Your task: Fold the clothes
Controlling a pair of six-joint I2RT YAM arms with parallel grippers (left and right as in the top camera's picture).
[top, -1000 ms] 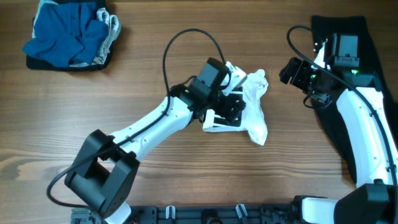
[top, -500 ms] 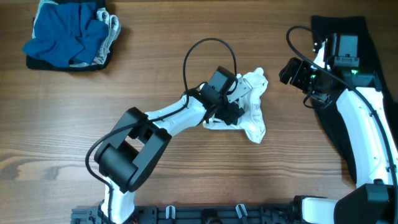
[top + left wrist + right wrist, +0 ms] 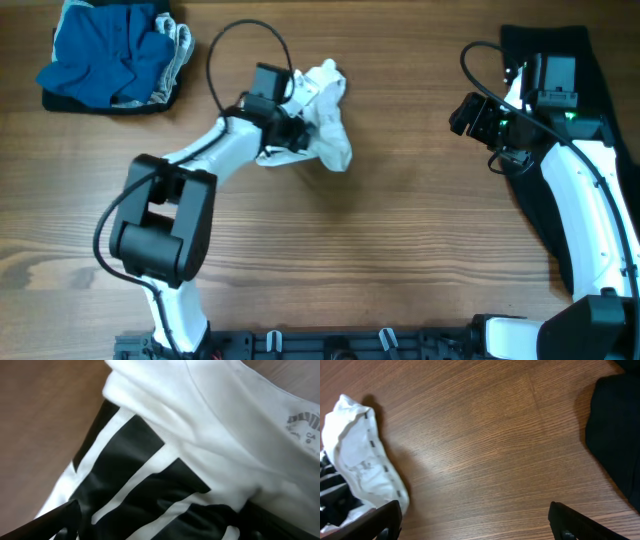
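Observation:
The white T-shirt with a black striped print (image 3: 328, 128) is bunched up on the wooden table, left of centre and towards the back. My left gripper (image 3: 287, 128) is open on it from its left side. In the left wrist view the striped shirt (image 3: 165, 435) fills the frame and my left gripper (image 3: 160, 527) has fabric between its dark fingers (image 3: 62, 520). My right gripper (image 3: 470, 115) is open and empty, hanging over bare table at the right. In the right wrist view the shirt (image 3: 355, 455) lies far left of my right gripper (image 3: 475, 522).
A pile of blue and grey pieces (image 3: 105, 55) lies at the back left corner. A black garment (image 3: 535, 195) lies along the right side under the right arm and shows in the right wrist view (image 3: 620, 435). The left arm's cable loops over the back of the table.
My left arm has swung left and towards the back, dragging the bunched white T-shirt from the centre to left of centre. The right arm has not moved.

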